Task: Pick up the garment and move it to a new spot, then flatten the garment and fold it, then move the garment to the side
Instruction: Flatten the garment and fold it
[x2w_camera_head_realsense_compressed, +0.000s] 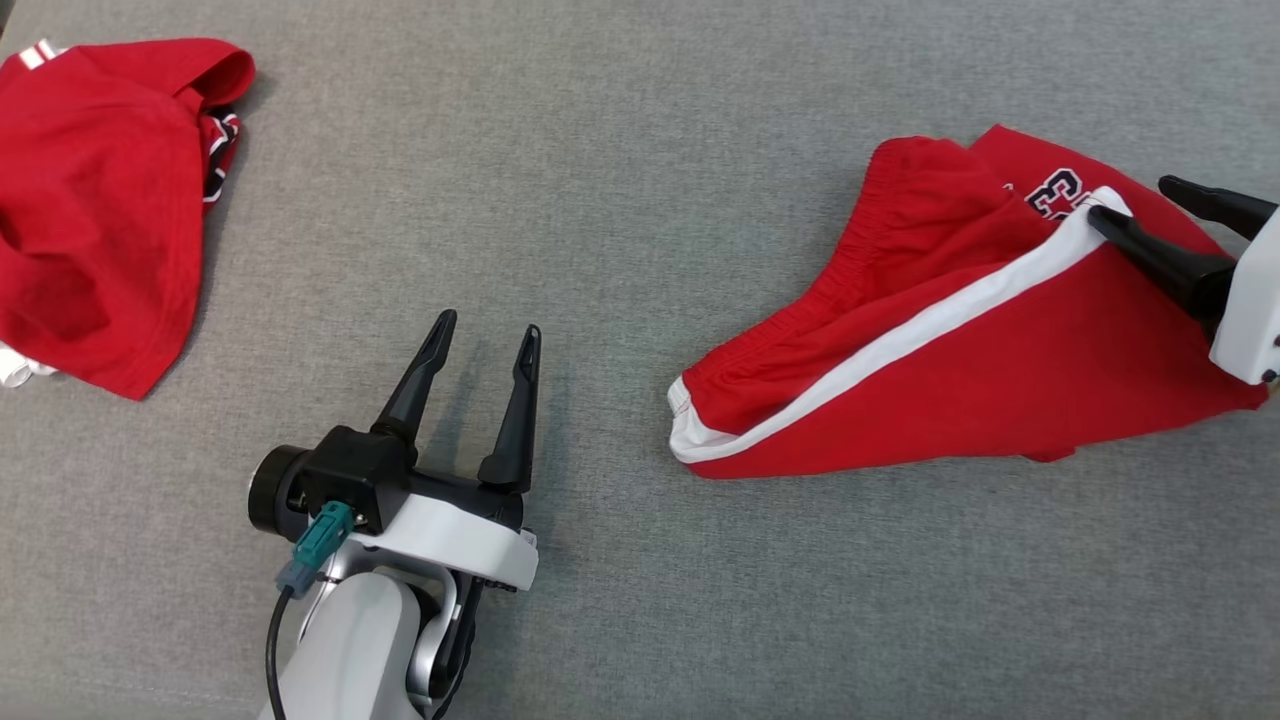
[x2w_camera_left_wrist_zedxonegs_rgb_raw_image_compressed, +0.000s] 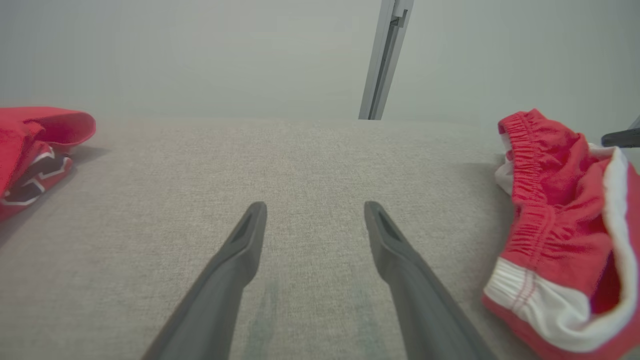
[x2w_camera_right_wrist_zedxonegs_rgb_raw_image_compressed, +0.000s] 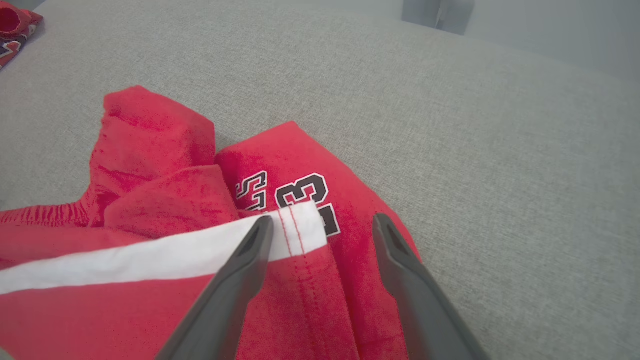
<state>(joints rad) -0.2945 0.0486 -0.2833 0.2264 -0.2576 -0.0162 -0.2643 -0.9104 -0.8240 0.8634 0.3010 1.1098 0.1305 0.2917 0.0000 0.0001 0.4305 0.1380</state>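
Observation:
The garment (x2w_camera_head_realsense_compressed: 950, 400) is a pair of red shorts with a white side stripe and black lettering, lying crumpled at the right of the grey cloth surface. My right gripper (x2w_camera_head_realsense_compressed: 1130, 198) hangs open over its far right corner, one finger beside the end of the white stripe. In the right wrist view the gripper (x2w_camera_right_wrist_zedxonegs_rgb_raw_image_compressed: 322, 220) straddles the stripe's hem and the lettering on the garment (x2w_camera_right_wrist_zedxonegs_rgb_raw_image_compressed: 100, 320), with nothing pinched. My left gripper (x2w_camera_head_realsense_compressed: 490, 322) stands open over bare surface, left of the shorts. The left wrist view has that gripper (x2w_camera_left_wrist_zedxonegs_rgb_raw_image_compressed: 315, 205) and the elastic waistband of the garment (x2w_camera_left_wrist_zedxonegs_rgb_raw_image_compressed: 555, 230) at its right.
A second red garment (x2w_camera_head_realsense_compressed: 100, 200) with white and black trim lies bunched at the far left (x2w_camera_left_wrist_zedxonegs_rgb_raw_image_compressed: 30, 145). The grey surface (x2w_camera_head_realsense_compressed: 640, 150) lies bare between the two. A pale post (x2w_camera_left_wrist_zedxonegs_rgb_raw_image_compressed: 385, 60) rises behind the surface's far edge.

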